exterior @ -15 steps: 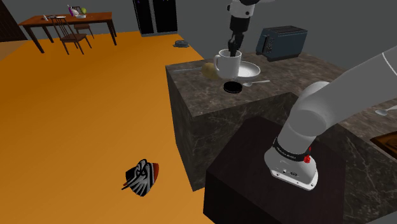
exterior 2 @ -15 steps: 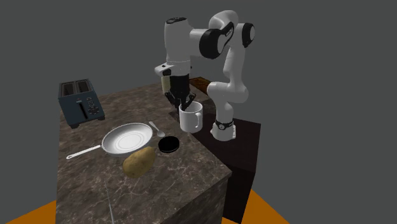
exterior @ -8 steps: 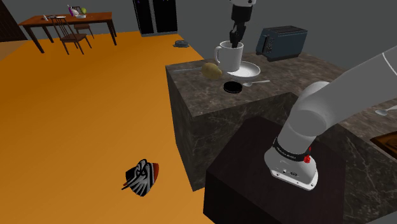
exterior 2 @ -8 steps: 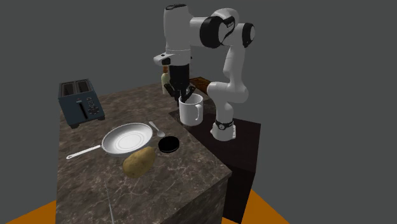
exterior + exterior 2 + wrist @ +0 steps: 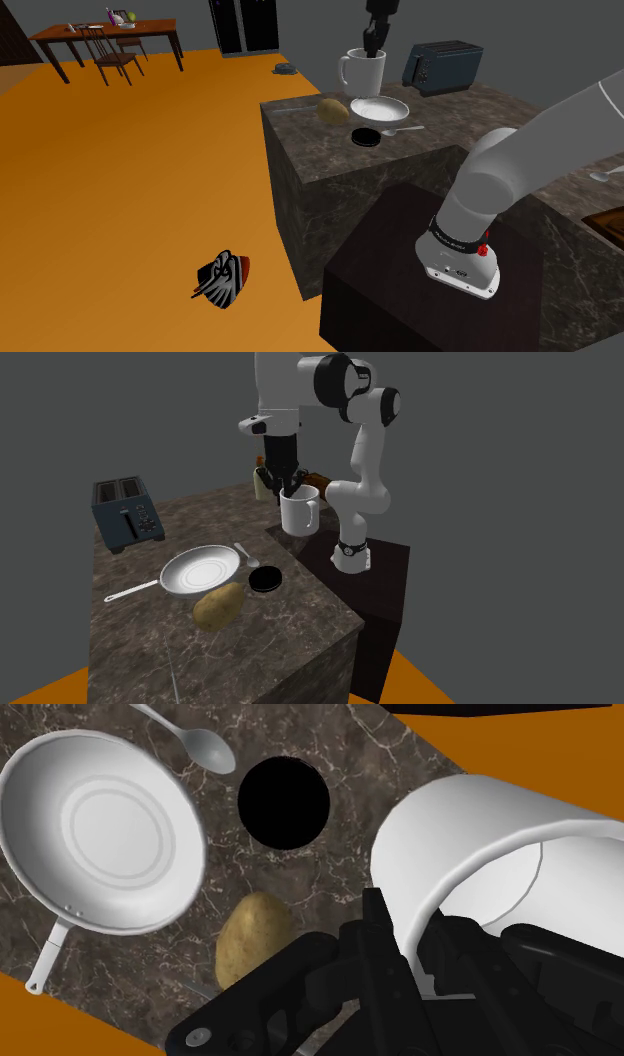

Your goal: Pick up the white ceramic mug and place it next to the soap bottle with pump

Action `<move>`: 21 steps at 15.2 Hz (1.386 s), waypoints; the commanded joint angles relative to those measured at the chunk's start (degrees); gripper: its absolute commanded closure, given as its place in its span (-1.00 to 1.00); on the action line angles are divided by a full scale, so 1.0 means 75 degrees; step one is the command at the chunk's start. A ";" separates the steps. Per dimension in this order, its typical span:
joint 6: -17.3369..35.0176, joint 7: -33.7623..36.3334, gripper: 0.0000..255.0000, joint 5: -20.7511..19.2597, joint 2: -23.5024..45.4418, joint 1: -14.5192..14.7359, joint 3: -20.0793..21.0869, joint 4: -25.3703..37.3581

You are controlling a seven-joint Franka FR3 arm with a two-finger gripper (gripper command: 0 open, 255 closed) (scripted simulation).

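pinching the rim of a white cylindrical mug (image 5: 361, 72) (image 5: 300, 512) (image 5: 480, 874) with the all-black two-finger gripper (image 5: 370, 45) (image 5: 290, 487) (image 5: 412, 929): one finger (image 5: 380, 929) flat against the outer wall, the other down inside the cup, the wall clasped between them. hanging upright under the hand, in the air, clear of the dark marbled stone countertop (image 5: 440, 115) (image 5: 140, 652) (image 5: 350, 744).

well below the hand, spread over that countertop: a round white frying pan with a long thin handle (image 5: 380, 108) (image 5: 200, 570) (image 5: 100, 829), a silver spoon (image 5: 400, 129) (image 5: 245, 555) (image 5: 195, 742), a flat black disc (image 5: 365, 138) (image 5: 265, 580) (image 5: 283, 801) and a yellow-brown potato (image 5: 333, 110) (image 5: 218, 605) (image 5: 250, 939). disc lying between spoon and potato, apart from both; potato just beside the pan's rim. farther from the hand, past the pan, a dark blue two-slot toaster (image 5: 441, 65) (image 5: 124, 514) standing upright.

just behind the hand in the second exterior view, a tan soap bottle (image 5: 261, 482), its right side hidden by the gripper; near the mug but not touching it, as far as can be told. beside the bottle, a brown board (image 5: 315, 479).

carried by the white arm with dark joints (image 5: 520, 160) (image 5: 365, 442), rising from a dark box stand (image 5: 400, 280) (image 5: 385, 592). far under the hand, an orange floor (image 5: 150, 180) with a black-and-red object (image 5: 223, 277) lying on it, and a wooden dining table (image 5: 105, 35) with chairs at the far side.
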 commanded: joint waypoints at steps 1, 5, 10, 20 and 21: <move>-0.0211 0.0001 1.00 0.0018 0.0061 0.0012 0.0015 0.0271; -0.0604 -0.0011 1.00 0.0044 0.0181 0.0030 0.0031 0.0783; -0.1099 -0.0030 1.00 0.0077 0.0366 0.0052 0.0043 0.1462; -0.1725 -0.0836 1.00 -0.0269 -0.0033 -0.0194 -0.0516 0.1746; -0.1764 -0.0998 1.00 -0.0352 -0.0132 -0.0245 -0.0636 0.1703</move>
